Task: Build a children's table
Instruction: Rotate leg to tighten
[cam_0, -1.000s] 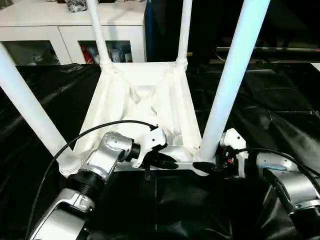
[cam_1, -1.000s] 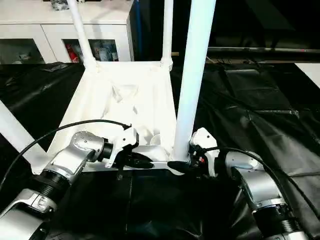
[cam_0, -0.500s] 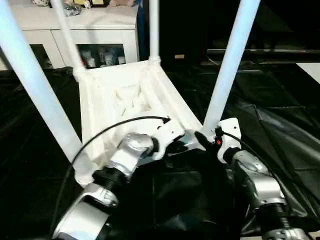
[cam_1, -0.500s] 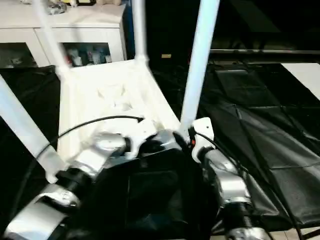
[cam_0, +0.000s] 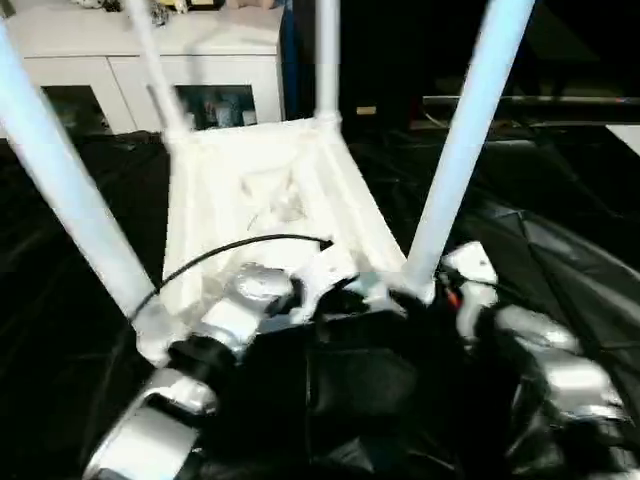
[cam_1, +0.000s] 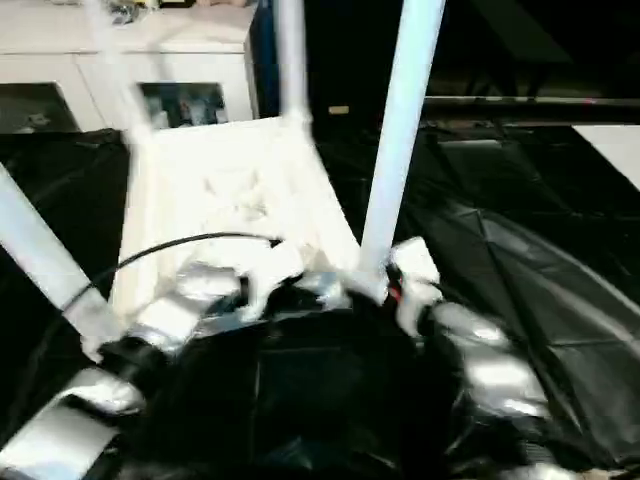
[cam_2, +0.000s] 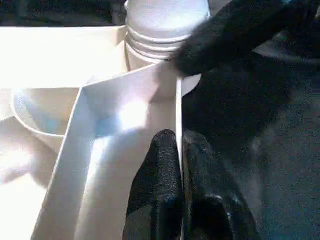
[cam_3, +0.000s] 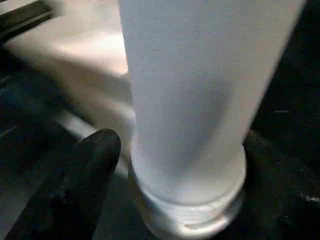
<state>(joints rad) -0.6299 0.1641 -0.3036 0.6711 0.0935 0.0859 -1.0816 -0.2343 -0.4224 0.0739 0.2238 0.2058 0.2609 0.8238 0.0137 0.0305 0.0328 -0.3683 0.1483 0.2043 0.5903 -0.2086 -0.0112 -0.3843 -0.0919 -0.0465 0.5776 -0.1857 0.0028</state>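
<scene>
The children's table (cam_0: 265, 190) is seen upside down on a black sheet (cam_0: 560, 210), its ribbed underside turned up and all four legs pointing upward. The top's long axis runs away from the robot toward a white cabinet (cam_0: 150, 60) behind it. The thin near rim of the top is pinched by the left claw (cam_2: 180, 165), its two fingers pressed together on either side of the wall. The near right leg (cam_3: 190, 100) is flanked at its base by the right claw (cam_3: 172, 170), one black finger (cam_3: 75, 185) standing beside it; whether the leg is gripped cannot be told.
</scene>
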